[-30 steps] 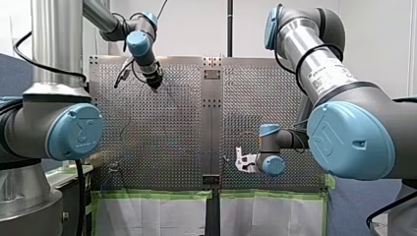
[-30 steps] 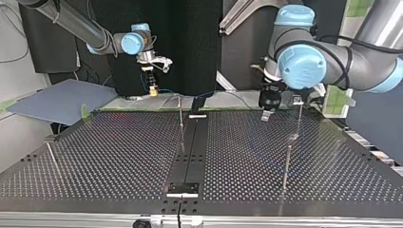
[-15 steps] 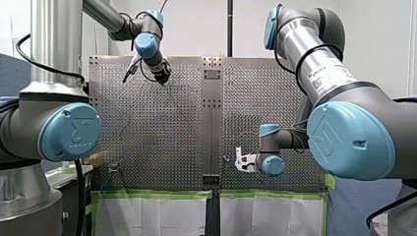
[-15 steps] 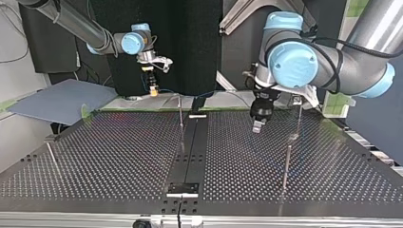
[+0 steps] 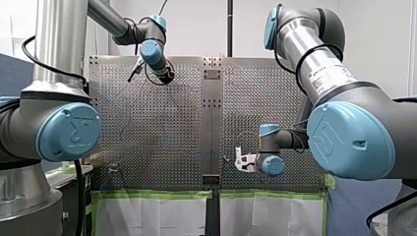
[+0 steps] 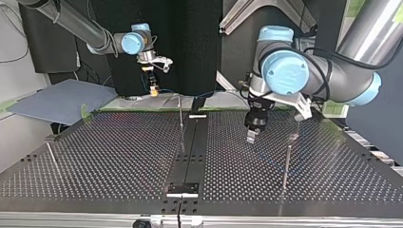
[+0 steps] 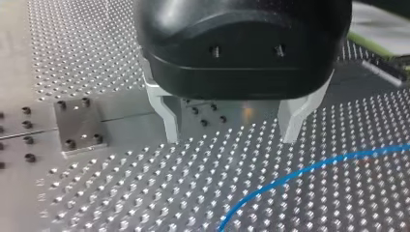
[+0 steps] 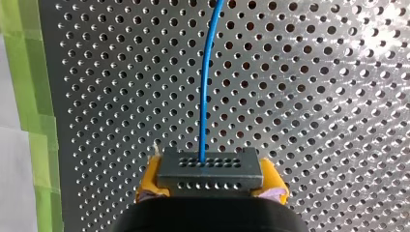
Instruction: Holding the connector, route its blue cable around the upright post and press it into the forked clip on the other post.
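Perforated table (image 6: 119,152), top view: my R gripper (image 6: 153,89), 10 o'clock, clamps connector (image 8: 227,179). Blue cable (image 8: 205,82) runs off-frame; my L gripper (image 7: 232,123) gapes wide.

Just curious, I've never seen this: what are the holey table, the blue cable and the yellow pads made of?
Perforated table: apparently bare metal, silvery with glints. Blue cable: probably plastic-sheathed, smooth and evenly coloured. Yellow pads: perhaps rubber or foam, matte, bulging beside the dark connector they grip.
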You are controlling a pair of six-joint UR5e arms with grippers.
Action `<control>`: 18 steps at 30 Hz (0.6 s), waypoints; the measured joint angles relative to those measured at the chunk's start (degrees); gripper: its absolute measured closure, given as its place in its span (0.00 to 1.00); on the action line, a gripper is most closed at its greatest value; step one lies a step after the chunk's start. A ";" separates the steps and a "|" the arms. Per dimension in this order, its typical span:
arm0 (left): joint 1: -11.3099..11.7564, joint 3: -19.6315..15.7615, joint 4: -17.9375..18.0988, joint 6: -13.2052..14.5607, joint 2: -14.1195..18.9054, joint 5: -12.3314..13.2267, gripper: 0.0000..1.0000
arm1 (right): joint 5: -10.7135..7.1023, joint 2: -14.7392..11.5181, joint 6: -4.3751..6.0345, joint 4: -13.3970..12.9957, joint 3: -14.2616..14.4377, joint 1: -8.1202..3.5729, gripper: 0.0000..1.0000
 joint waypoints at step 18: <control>0.27 0.26 8.30 8.05 -2.04 -1.45 0.00 | 0.00 0.00 0.00 0.04 0.01 -0.02 0.99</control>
